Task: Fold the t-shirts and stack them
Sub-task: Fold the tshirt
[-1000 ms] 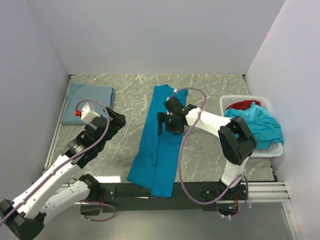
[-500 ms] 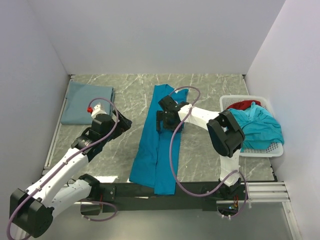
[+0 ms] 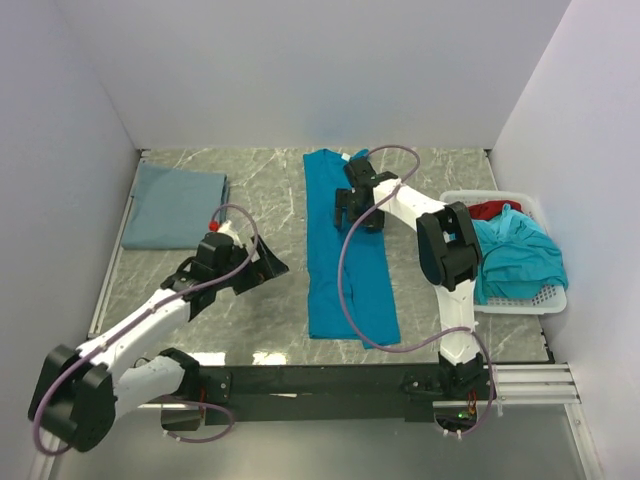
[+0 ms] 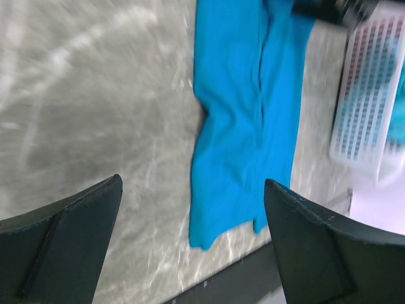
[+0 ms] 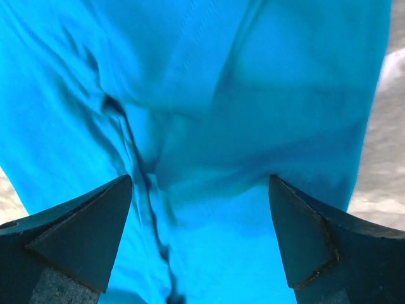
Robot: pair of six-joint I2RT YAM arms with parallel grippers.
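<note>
wht perforated basket (image 3: 536, 296), marble tbl (image 3: 250, 320)

Table (image 3: 270, 200) w/ teal tee (image 3: 345, 285), grey tee (image 3: 170, 205), basket (image 3: 548, 297)

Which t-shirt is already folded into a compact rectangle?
The grey-blue t-shirt at far left; the teal t-shirt mid-table is a long strip, and crumpled shirts fill the basket.

The long shirt (image 3: 345, 250) just left of the basket (image 3: 548, 296) is plain bright teal-blue. The basket is white, patterned with small holes. In it lie teal shirts (image 3: 520, 255) and a red shirt (image 3: 487, 209). Far left of the basket, the folded shirt (image 3: 170, 205) is dull grey-blue. The table (image 3: 260, 190) is grey marble with white veins. The left arm (image 3: 140, 328) and right arm (image 3: 405, 204) are white with black joints, and their cables (image 3: 341, 280) are mauve.
</note>
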